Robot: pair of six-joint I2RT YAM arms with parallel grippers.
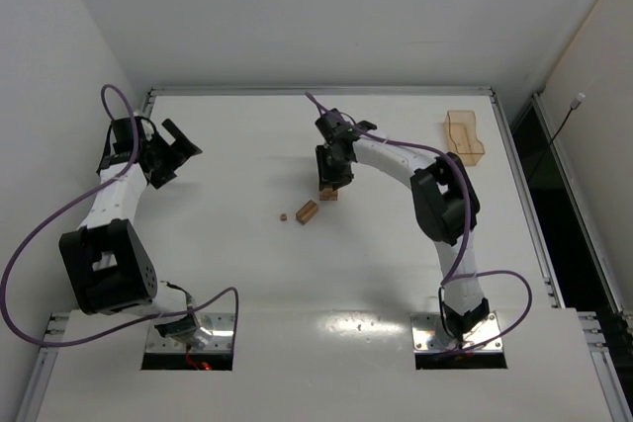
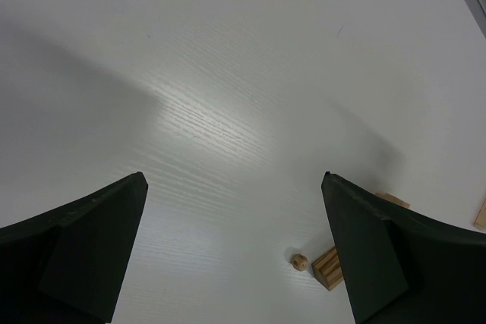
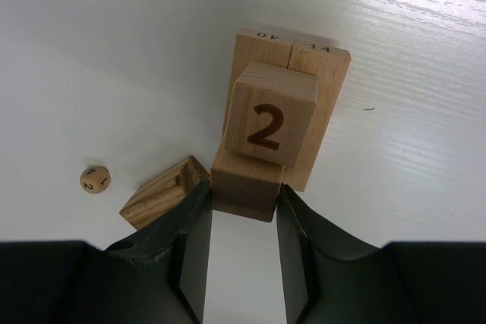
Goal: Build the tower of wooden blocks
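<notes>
Gripping a wood block (image 3: 242, 181), right gripper (image 3: 243, 191); left gripper (image 2: 234, 181) wide open, amber tray (image 1: 465, 135) apart.

A white table (image 1: 247, 274) with metal edging (image 1: 316, 91) stands between plain white walls (image 1: 297, 7), a dark gap (image 1: 574, 234) at right.

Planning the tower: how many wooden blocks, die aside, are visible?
5: two adjoining bars, the 2 cube overlapping them, a block in the right tool, a loose block nearby. More may hide.

Around the tower (image 1: 328, 194)
A loose block (image 1: 307, 211) lay just left of it, a die (image 1: 284, 215) farther left, the tray (image 1: 465, 135) far right.
</notes>
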